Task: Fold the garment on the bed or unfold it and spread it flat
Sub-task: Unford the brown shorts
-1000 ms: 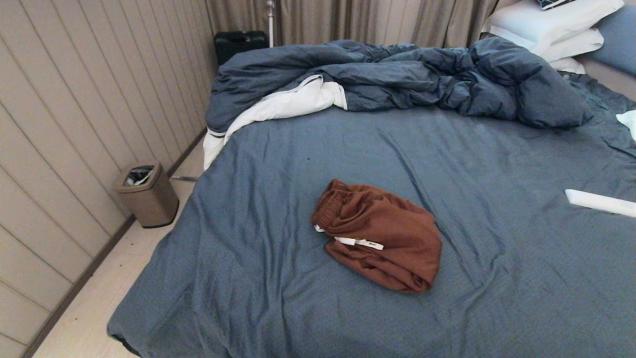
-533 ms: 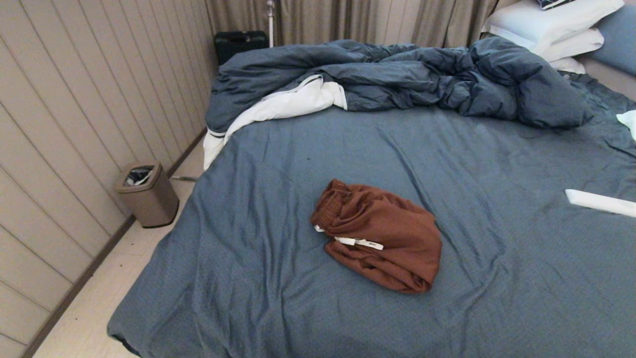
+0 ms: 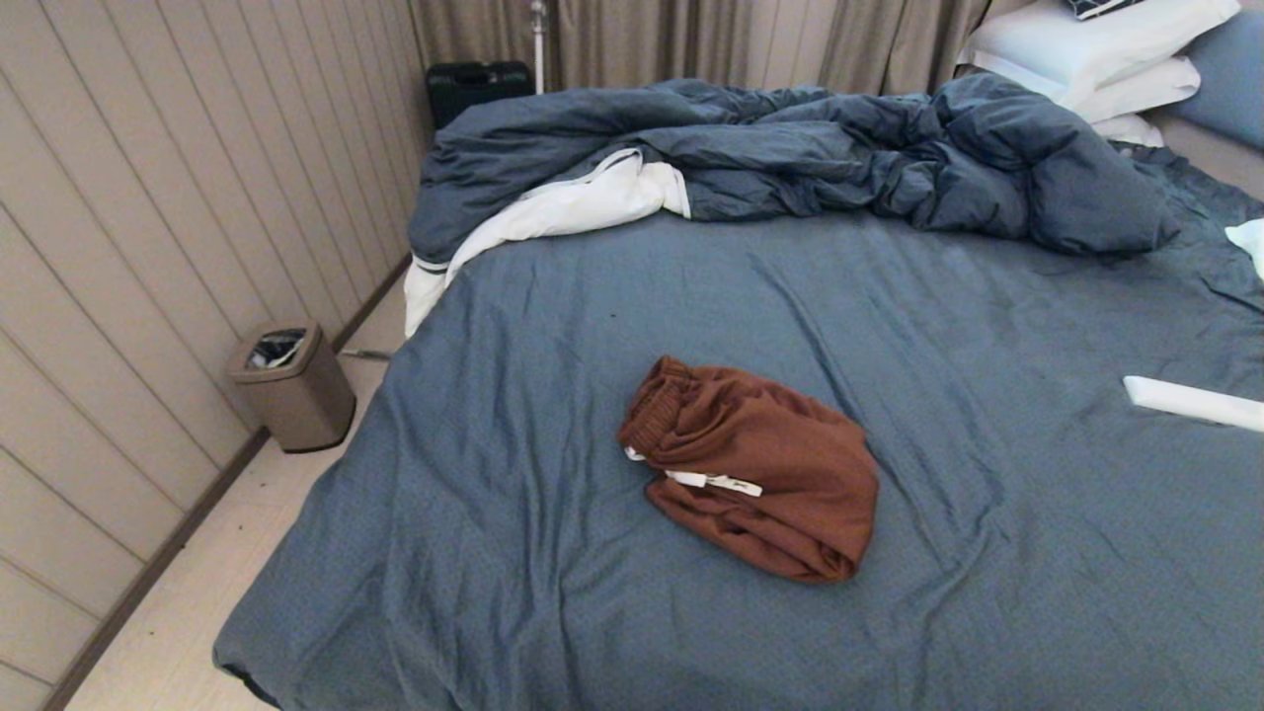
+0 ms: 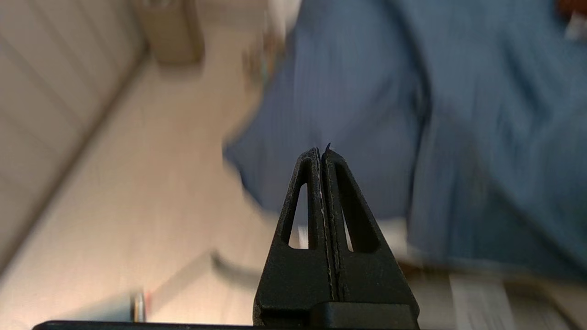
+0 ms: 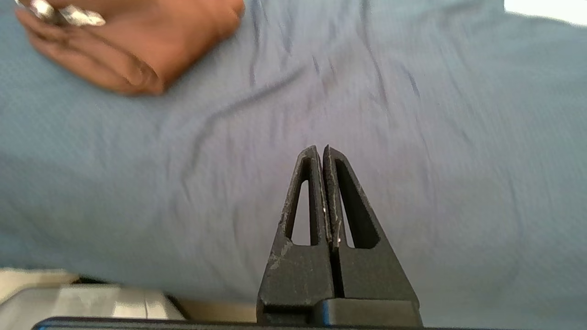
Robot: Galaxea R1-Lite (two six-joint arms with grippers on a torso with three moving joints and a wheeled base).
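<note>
So both grippers are pressed together with nothing between them. From my seat, the left gripper hangs out past the near corner of the bed, over the pale floor next to the sheet's edge. The right gripper hovers over bare slate-blue sheet near the bed's front edge, fingers flat against each other. Neither arm shows up in the head view at all.

The garment is well apart from both. In the right wrist view the rust-brown shorts sit ahead of the tips and off to one side, with open wrinkled sheet in between. In the left wrist view I can only catch a tiny brown sliver at the frame's corner, too blurry to say more.

Head view shows the shorts folded into a compact bundle around the middle of the bed, gathered waistband toward the far-left side, white drawstring lying across the top. Beyond that, the rumpled duvet is piled at the far side, pillows in the far right corner, and a small trash bin stands on the floor by the wall.
</note>
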